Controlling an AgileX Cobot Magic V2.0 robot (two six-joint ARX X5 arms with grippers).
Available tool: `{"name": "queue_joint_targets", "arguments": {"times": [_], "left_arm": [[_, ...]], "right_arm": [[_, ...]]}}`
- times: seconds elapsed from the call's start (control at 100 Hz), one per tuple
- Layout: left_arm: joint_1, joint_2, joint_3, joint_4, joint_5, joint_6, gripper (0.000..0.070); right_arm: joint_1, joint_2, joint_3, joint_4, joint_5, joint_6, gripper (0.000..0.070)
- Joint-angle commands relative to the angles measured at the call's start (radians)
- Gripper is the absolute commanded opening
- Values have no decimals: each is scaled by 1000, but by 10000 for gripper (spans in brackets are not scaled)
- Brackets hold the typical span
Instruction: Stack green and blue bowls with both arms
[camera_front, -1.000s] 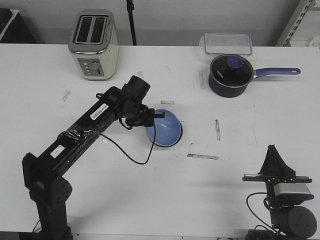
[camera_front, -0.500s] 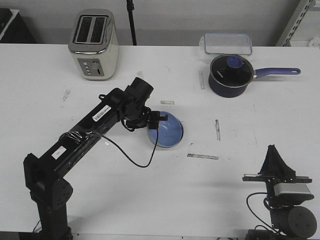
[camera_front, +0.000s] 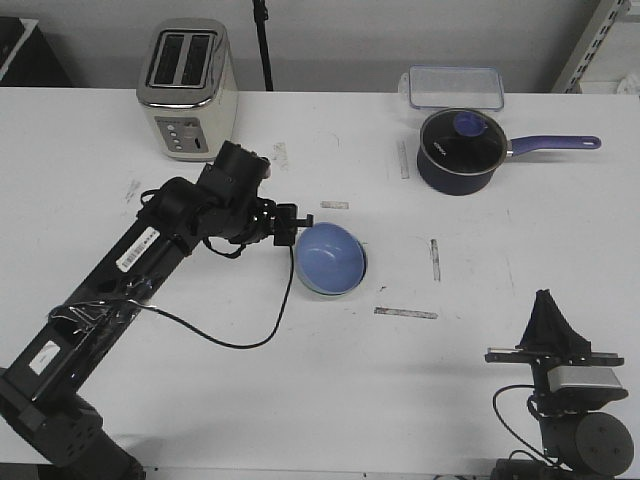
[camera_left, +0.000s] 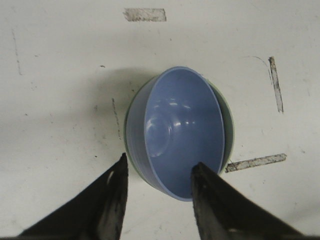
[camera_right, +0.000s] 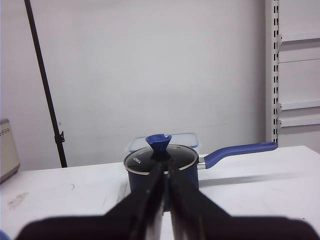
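Note:
The blue bowl (camera_front: 330, 258) sits mouth up in the middle of the table, nested inside the green bowl (camera_left: 229, 126), of which only a thin pale rim shows around it. My left gripper (camera_front: 297, 222) is well above the bowls. In the left wrist view the left gripper (camera_left: 160, 164) is open, not clamped. My right gripper (camera_front: 548, 302) is parked at the front right, pointing level toward the back. In the right wrist view the right gripper (camera_right: 166, 171) is shut and empty.
A toaster (camera_front: 188, 88) stands at the back left. A dark navy saucepan (camera_front: 460, 150) with lid and blue handle stands at the back right, with a clear lidded box (camera_front: 452, 87) behind it. Tape marks (camera_front: 405, 313) lie on the white table.
My left arm has drawn back to the left and risen. Its gripper has opened off the blue bowl, which still rests mouth up. The right arm has not moved.

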Motion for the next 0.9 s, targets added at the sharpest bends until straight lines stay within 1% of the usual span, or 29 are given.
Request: {"name": "queue_joint_targets", "arguments": {"times": [0.0, 0.09, 0.15, 0.21, 0.32, 0.38, 0.55, 0.59, 0.64, 0.65, 0.8, 0.89], "left_arm": [[1, -12, 23, 7, -43, 22, 245], [11, -50, 6, 32, -116, 52, 239], [20, -87, -36, 84, -138, 81, 236], [34, -135, -107, 161, -139, 119, 220], [66, -248, -285, 321, -139, 177, 110], [89, -315, -391, 409, -139, 195, 77], [178, -514, -673, 635, -138, 212, 70], [204, -562, -735, 684, -138, 222, 58], [238, -620, -809, 744, -138, 260, 3], [244, -631, -824, 756, -138, 270, 0], [340, -790, -1014, 914, -138, 396, 0], [386, -871, -1096, 974, -138, 425, 0]], "right_arm": [[1, 0, 3, 13, 0, 9, 6], [1, 0, 3, 13, 0, 9, 6], [1, 0, 3, 13, 0, 9, 6], [1, 0, 3, 13, 0, 9, 6], [1, 0, 3, 13, 0, 9, 6], [1, 0, 3, 13, 0, 9, 6], [1, 0, 3, 13, 0, 9, 6], [1, 0, 3, 13, 0, 9, 6], [1, 0, 3, 13, 0, 9, 6], [1, 0, 3, 13, 0, 9, 6], [1, 0, 3, 13, 0, 9, 6], [1, 0, 3, 13, 0, 9, 6]]}}
